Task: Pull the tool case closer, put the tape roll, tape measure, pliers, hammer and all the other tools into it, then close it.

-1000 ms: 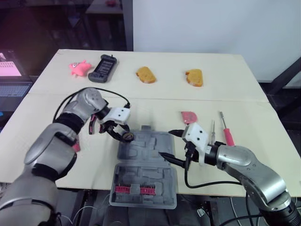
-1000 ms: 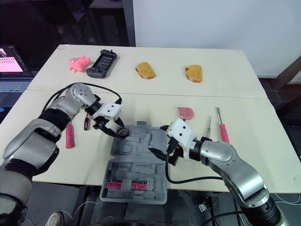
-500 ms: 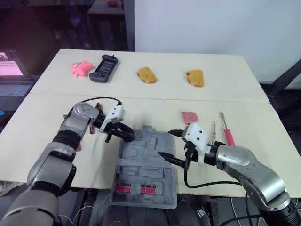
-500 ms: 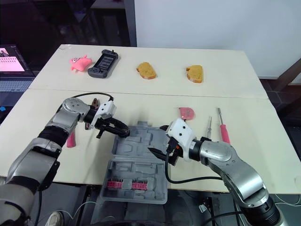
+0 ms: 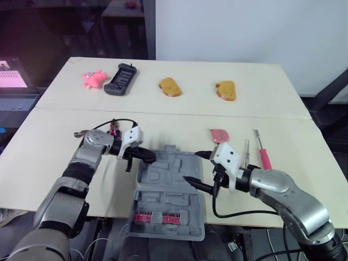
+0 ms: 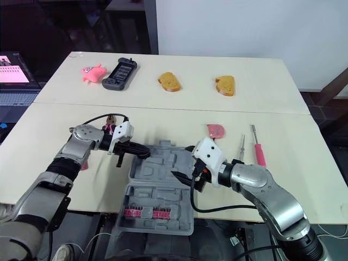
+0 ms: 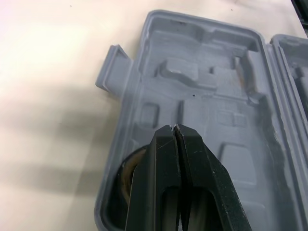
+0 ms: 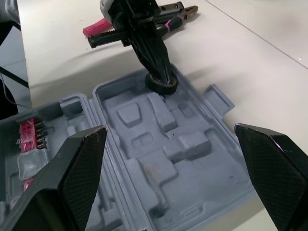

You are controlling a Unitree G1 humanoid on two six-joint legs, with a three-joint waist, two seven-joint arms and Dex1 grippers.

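Nearest the table edge, the tool case (image 5: pixel 163 175) is laid open, a red bit strip (image 5: pixel 155 218) seen in its near half. Over its right rim the right gripper (image 5: pixel 191 166) is held with fingers spread wide, likely readied to steady the case. In the far left pocket the tape roll (image 8: pixel 161 83) is seated, and the left gripper (image 5: pixel 148 156) is aimed at it, fingers pressed together, perhaps to push it home. Beyond, the pliers (image 8: pixel 179 11), tape measure (image 5: pixel 218 135) and red-handled screwdriver (image 5: pixel 263 152) are left on the table (image 5: pixel 190 117), not yet packed.
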